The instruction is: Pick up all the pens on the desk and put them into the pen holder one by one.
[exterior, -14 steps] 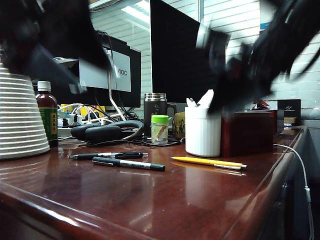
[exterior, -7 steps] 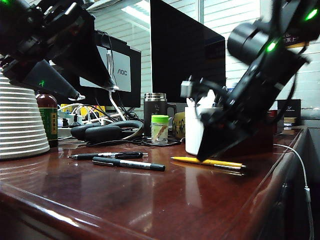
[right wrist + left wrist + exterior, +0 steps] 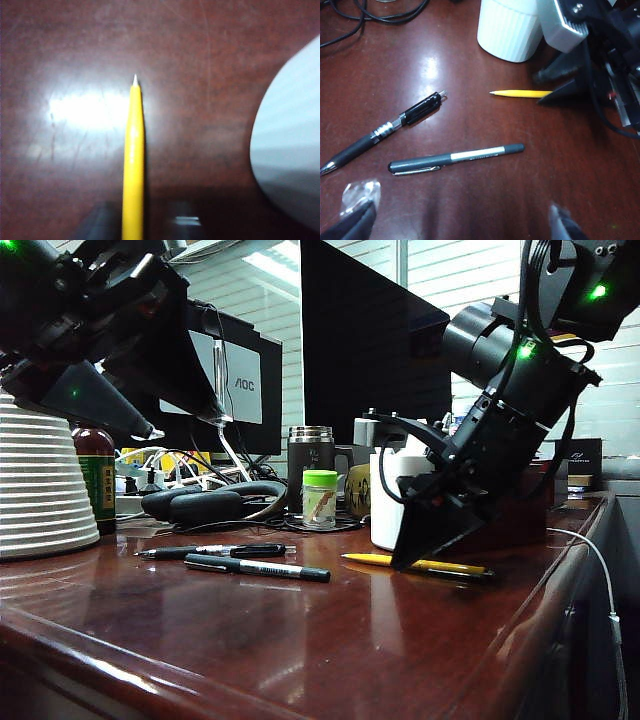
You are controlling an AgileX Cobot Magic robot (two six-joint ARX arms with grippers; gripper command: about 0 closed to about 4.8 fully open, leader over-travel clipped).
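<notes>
Since a moment ago we see the right gripper [image 3: 415, 552] has dropped to the desk [image 3: 300, 640], straddling the yellow pen [image 3: 133, 165] by the right edge beside the pen holder [image 3: 509, 27]; whether it grips, we cannot tell. Left gripper [image 3: 460, 220] hovers agape above both black pens [image 3: 455, 156].

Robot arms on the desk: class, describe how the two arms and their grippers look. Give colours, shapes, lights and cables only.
Both arms are black and boxy, with small green lights on their housings. The right gripper ends in dark wedge-shaped fingers, with black cables looping along the arm and a pale grey block near its wrist. The left gripper has dark tapered fingers, one with clear, shiny wrapping at its tip.
</notes>
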